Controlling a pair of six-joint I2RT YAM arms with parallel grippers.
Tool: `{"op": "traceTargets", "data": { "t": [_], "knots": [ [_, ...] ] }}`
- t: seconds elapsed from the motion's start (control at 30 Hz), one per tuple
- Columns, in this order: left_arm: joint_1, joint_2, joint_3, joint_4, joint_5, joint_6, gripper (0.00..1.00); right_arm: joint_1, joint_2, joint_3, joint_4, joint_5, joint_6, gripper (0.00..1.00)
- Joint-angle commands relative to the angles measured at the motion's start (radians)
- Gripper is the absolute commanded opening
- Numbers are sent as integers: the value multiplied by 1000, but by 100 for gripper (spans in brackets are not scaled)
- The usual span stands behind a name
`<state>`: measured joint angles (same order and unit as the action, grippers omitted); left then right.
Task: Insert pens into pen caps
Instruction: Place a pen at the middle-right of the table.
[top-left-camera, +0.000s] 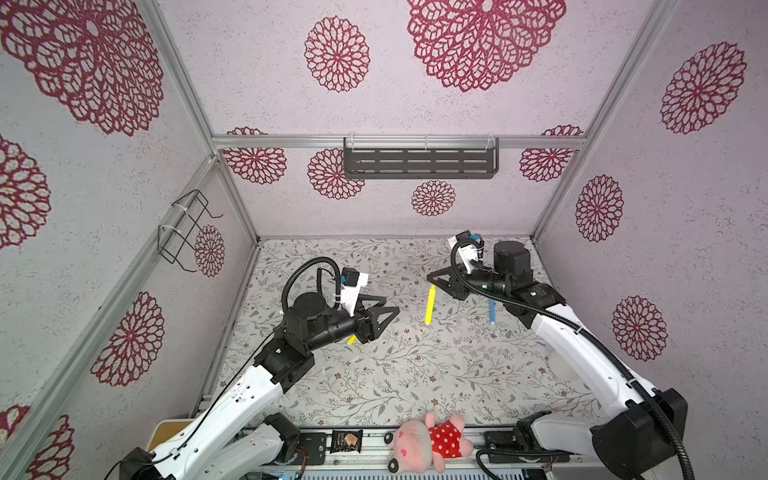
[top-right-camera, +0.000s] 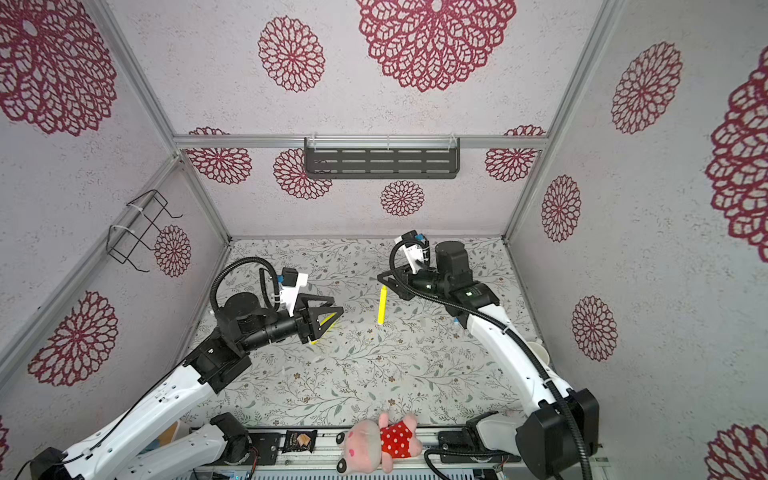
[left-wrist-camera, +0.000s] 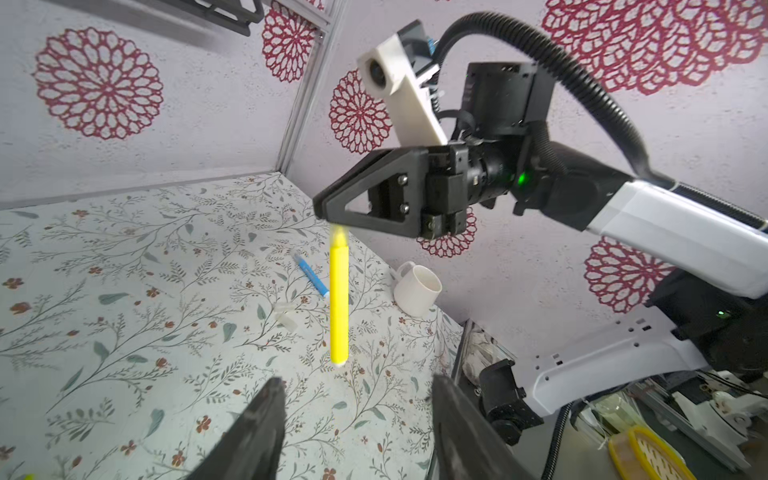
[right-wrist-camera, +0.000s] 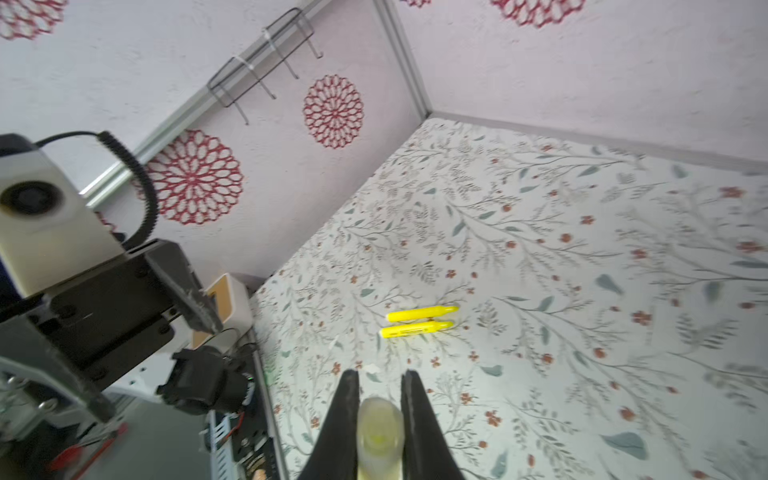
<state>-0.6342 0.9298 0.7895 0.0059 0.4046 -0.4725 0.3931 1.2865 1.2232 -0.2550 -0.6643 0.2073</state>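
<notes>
Two reports | left jaws partly open, empty | right jaws clamped on pen cap (right-wrist-camera: 379, 432), yellow pen (left-wrist-camera: 339, 299) apparently seated inside

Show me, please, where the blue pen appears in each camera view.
Top view: the blue pen lies beside the right arm.
Top view: only one end peeks out beside that arm.
Left wrist: it lies flat beyond the hanging yellow pen.
Right wrist: not in it.
Shared landmark: that hanging yellow pen, in both top views too.
</notes>
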Motion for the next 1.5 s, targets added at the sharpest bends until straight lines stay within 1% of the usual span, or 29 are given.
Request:
{"op": "traceTargets", "data": {
  "t": [0.0,0.07,0.1,0.23,0.4,0.67,1.1,1.47],
  "knots": [
    [-3,-5,-8,-42,-97,29,59,-29,47,96,-191,183,-91,0],
    [-2,5,-4,-67,-146,29,59,-58,93,150,-269,237,-98,0],
    [-3,11,-4,-79,-177,29,58,-66,117,174,-304,286,-104,0],
    [-2,23,-12,-121,-299,17,58,-91,189,233,-381,436,-118,0],
    [-3,23,-40,-119,-378,12,58,-134,291,278,-445,560,-116,0],
    [-2,41,-42,-133,-389,-4,58,-185,378,260,-425,570,-95,0],
    [-3,-7,-77,-136,-410,-32,58,-248,473,197,-348,569,-68,0],
    [-2,-5,-88,-133,-421,-32,58,-278,549,188,-337,632,-83,0]
  ]
}}
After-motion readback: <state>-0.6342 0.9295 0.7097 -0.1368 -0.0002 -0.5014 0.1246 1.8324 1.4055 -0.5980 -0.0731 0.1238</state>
